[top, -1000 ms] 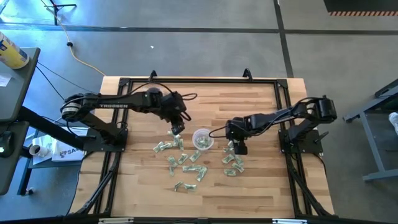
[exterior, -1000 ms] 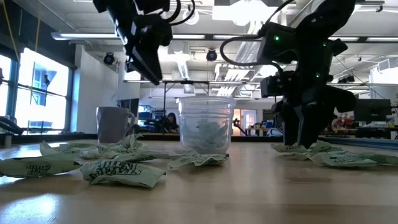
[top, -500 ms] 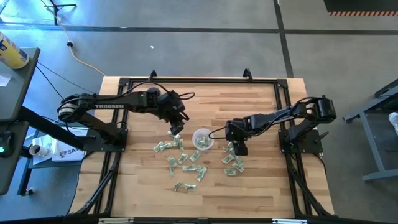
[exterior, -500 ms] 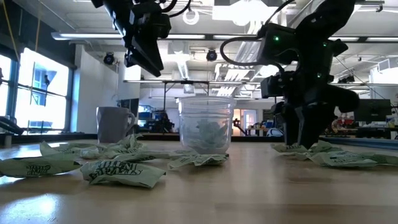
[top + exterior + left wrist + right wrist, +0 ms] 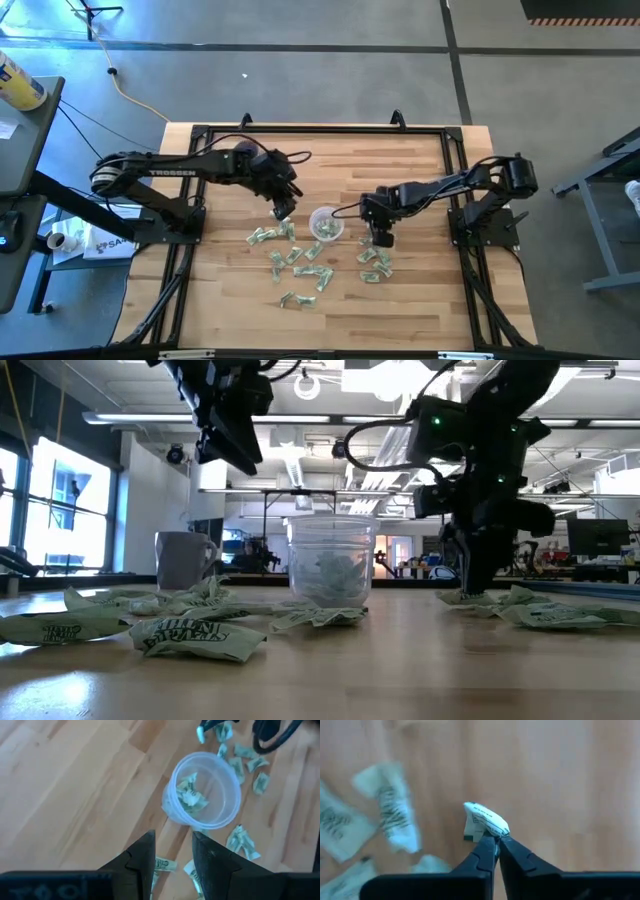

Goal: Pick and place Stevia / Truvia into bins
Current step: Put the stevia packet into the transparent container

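Note:
Several pale green and white Stevia sachets [image 5: 290,258] lie flat on the wooden table around a clear plastic cup [image 5: 326,223], which stands upright with a few sachets inside [image 5: 190,797]. My right gripper [image 5: 496,840] is low over the sachets to the right of the cup [image 5: 331,562], shut on one sachet [image 5: 482,820]. My left gripper [image 5: 172,842] hangs open above the table, left of the cup and a little toward the far side, with nothing between its fingers. My right gripper pinches one sachet by its edge [image 5: 492,831] between its two fingertips. The fingers come from above, pointing steeply down. The sachet sticks out past the fingertips, crumpled, just at the table top; whether it is clear of the table I cannot tell.
More sachets lie in a heap under and beside my right gripper [image 5: 375,262] and in front of the cup [image 5: 190,638]. A mug with a handle [image 5: 180,560] shows behind the sachets in the low view. A black frame [image 5: 320,130] borders the table.
My right gripper has shut on a sachet in the heap to the right of the cup, staying almost where it was. My left gripper has risen a little, still open.

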You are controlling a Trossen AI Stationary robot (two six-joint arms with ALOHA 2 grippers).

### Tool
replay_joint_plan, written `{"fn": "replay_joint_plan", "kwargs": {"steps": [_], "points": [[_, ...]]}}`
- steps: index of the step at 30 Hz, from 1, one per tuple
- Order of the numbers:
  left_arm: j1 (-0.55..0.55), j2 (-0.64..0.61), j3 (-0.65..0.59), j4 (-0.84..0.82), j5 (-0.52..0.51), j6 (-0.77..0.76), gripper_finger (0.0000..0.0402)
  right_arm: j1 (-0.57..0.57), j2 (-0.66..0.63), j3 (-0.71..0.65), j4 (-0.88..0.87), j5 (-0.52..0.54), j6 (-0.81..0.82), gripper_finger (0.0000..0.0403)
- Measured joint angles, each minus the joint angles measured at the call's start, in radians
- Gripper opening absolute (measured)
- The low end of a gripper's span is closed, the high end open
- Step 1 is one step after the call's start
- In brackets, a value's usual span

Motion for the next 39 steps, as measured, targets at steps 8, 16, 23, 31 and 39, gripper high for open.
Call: {"fn": "replay_joint_plan", "kwargs": {"steps": [8, 16, 23, 31, 39], "points": [[-0.088, -0.121, 0.000, -0.096, -0.201, -0.080, 0.0161, -0.013, -0.134, 0.147, -0.085, 0.093, 0.006, 0.0009], [-0.184, -0.184, -0.102, -0.168, -0.311, -0.268, 0.0161, -0.011, -0.013, 0.372, -0.005, -0.029, -0.093, 0.0009], [-0.283, -0.190, -0.205, -0.131, -0.313, -0.447, 0.0161, -0.004, 0.151, 0.419, 0.008, -0.147, -0.089, 0.0047], [-0.363, -0.190, -0.236, -0.130, -0.346, -0.560, 0.0161, 0.000, 0.140, 0.440, 0.037, -0.014, -0.109, 0.0160], [-0.360, -0.181, -0.236, -0.133, -0.354, -0.554, 0.0161, 0.015, 0.011, 0.433, -0.141, 0.175, -0.177, 0.0238]]}}
